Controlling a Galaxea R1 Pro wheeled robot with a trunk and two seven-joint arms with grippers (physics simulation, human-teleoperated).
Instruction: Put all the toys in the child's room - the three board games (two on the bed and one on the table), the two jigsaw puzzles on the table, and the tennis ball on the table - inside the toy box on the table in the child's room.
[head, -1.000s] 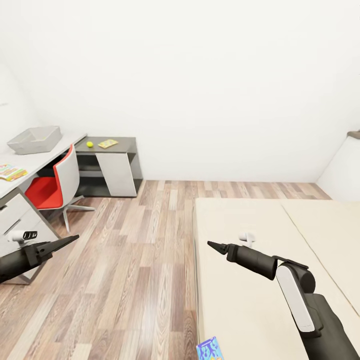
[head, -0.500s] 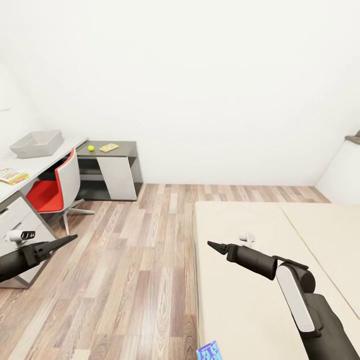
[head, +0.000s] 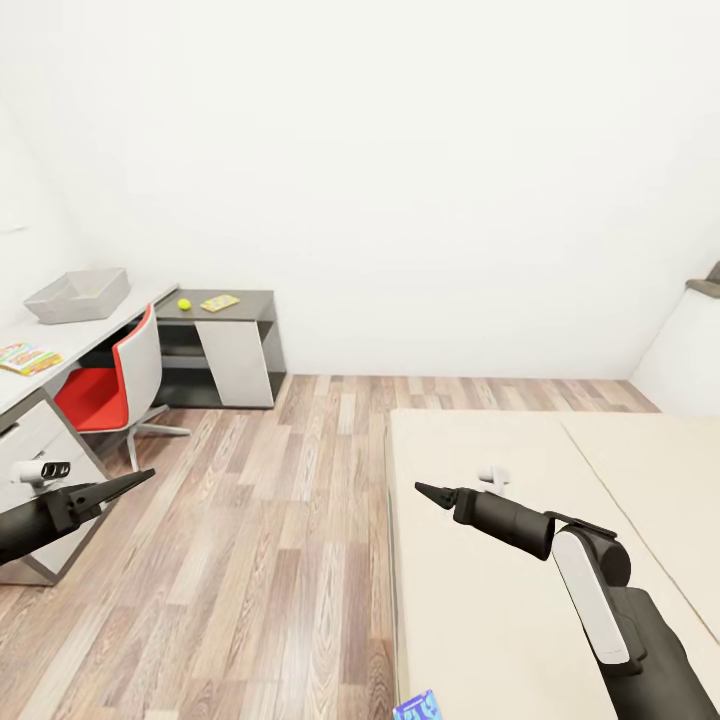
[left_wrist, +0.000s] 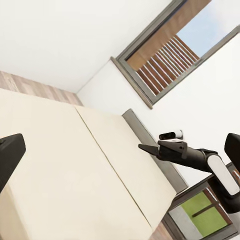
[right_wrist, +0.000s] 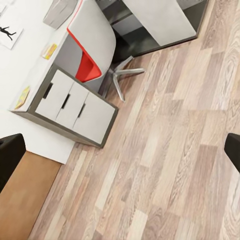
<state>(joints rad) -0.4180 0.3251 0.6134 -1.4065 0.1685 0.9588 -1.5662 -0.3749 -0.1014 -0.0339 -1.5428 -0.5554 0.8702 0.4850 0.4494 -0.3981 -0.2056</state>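
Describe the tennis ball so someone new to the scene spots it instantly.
Find the long pale grey-white desk along the left wall, then the lower dark grey side unit joined to its far end. On that dark top sits a small bright yellow-green ball, beside a flat multicolour puzzle rectangle; it is the only round thing there.

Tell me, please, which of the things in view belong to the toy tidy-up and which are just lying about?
Part of the job:
- toy box on the table
- tennis ball on the dark side unit
- jigsaw puzzle beside the ball
- flat colourful item on the table, kind unclear
- blue board game on the bed

Just there:
- red and white chair
- wood floor
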